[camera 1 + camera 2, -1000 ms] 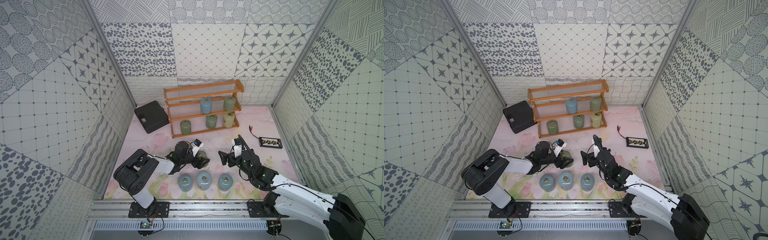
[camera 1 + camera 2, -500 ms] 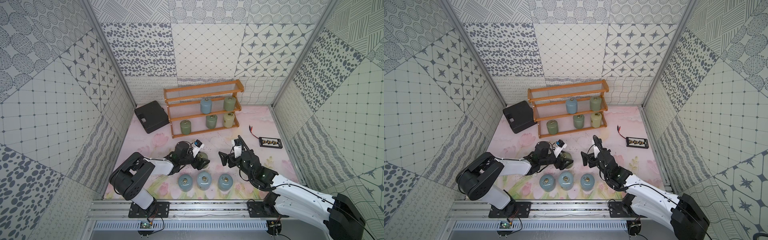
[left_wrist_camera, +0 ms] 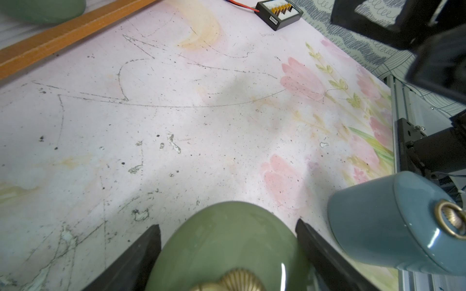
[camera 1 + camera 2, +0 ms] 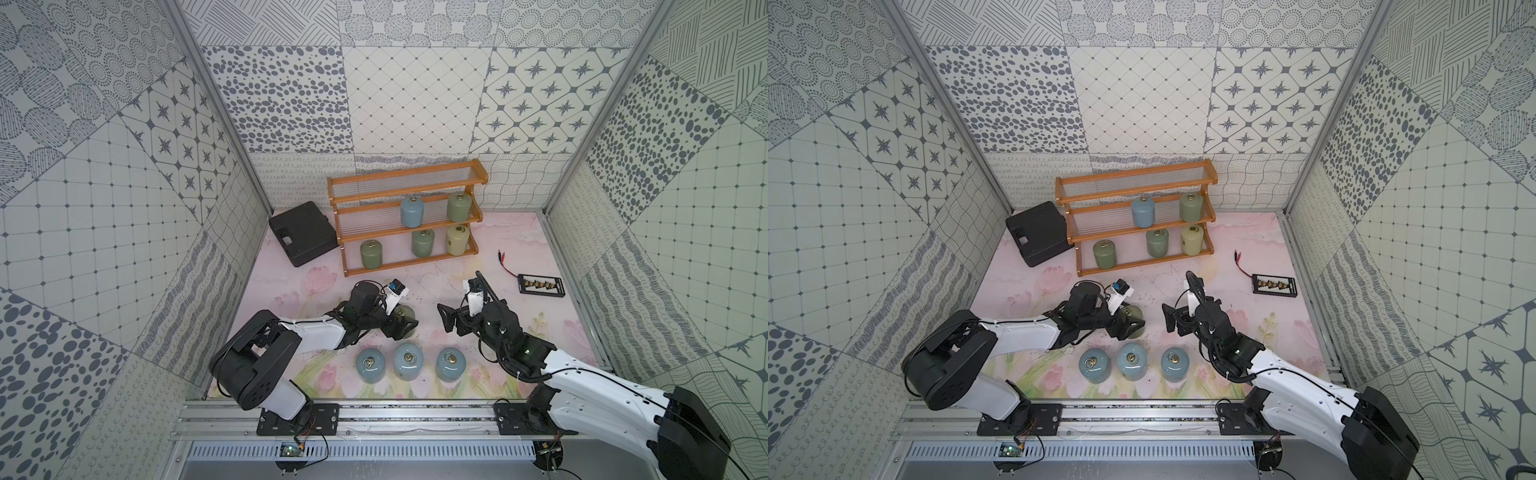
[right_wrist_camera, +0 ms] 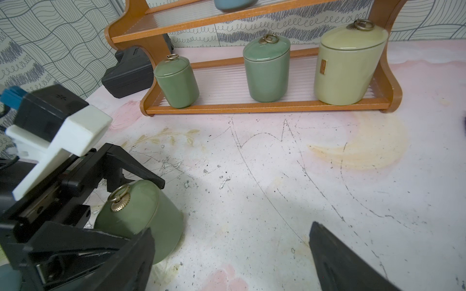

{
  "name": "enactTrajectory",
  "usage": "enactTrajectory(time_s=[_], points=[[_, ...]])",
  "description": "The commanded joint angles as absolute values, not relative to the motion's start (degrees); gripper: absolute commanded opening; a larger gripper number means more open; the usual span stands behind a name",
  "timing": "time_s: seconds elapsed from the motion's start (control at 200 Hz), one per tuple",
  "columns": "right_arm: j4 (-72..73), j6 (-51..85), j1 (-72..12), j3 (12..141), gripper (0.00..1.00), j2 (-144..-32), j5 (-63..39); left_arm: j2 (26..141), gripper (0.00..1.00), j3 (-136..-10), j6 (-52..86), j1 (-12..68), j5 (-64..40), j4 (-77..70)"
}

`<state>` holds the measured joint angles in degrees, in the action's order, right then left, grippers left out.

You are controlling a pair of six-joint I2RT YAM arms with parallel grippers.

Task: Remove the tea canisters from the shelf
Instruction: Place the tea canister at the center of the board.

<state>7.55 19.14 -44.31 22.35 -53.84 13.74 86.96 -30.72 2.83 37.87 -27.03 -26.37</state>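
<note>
Five tea canisters [image 4: 422,243] upright on the shelf [image 4: 409,263], a stepped three-tier wooden rack at the back of the flowered table mat [image 4: 432,282]: one light blue and one sage green on the middle tier, two sage green and the pale yellow canister [image 4: 457,240] on the lowest, top tier bare. Three light blue canisters [image 4: 408,360] off the rack, lined up in a neat row near the front edge, ring lids up, most likely the drop-off line for removed jars. Just behind that row, a fourth jar off the rack: the sage green canister [image 5: 151,221], clamped between the fingers [image 3: 141,254] of the left gripper [image 4: 405,324], one finger pressed to each side of the body, brass ring lid toward the wrist. Looks tilted in the right wrist view, base low over the mat or just touching it; cannot tell which. Judged as mid set-down: a side grip, suited to lowering the jar onto its base next to the blue ones. Right gripper [image 4: 453,321] empty, jaws spread wide, well above bare mat, near the held jar but apart from it, facing the lowest tier, probably poised for the next pick there. Also on the mat: a flat black case [image 4: 301,232] just beside one end of the rack, and a small black connector board [image 4: 540,286] with a red lead, near the side wall.
</note>
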Motion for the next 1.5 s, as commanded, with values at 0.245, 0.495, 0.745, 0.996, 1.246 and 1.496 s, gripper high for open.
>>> enactTrajectory(time_s=[0.245,0.495,0.745,0.996,1.246,1.496], points=[[10.9,19.7,-44.2,21.4,0.99,-53.0,14.1,85.7,0.88,-31.7,0.6,38.9,-26.9,-23.2],[11.0,20.0,-44.2,20.9,0.99,-52.9,14.4,84.8,0.89,-30.7,0.7,39.5,-26.1,-22.8],[10.7,20.0,-44.2,20.7,0.99,-52.7,14.5,84.6,0.92,-30.6,0.7,40.0,-26.0,-22.6],[10.5,20.0,-44.2,20.7,0.99,-52.4,14.7,84.0,0.94,-30.8,0.7,40.1,-25.8,-22.5],[9.7,19.7,-44.2,21.0,0.99,-51.7,14.9,80.2,0.96,-30.8,1.1,40.2,-25.5,-20.9],[8.5,18.3,-44.0,22.7,0.99,-51.9,15.0,74.7,1.0,-32.5,-0.1,40.3,-21.5,-15.0]])
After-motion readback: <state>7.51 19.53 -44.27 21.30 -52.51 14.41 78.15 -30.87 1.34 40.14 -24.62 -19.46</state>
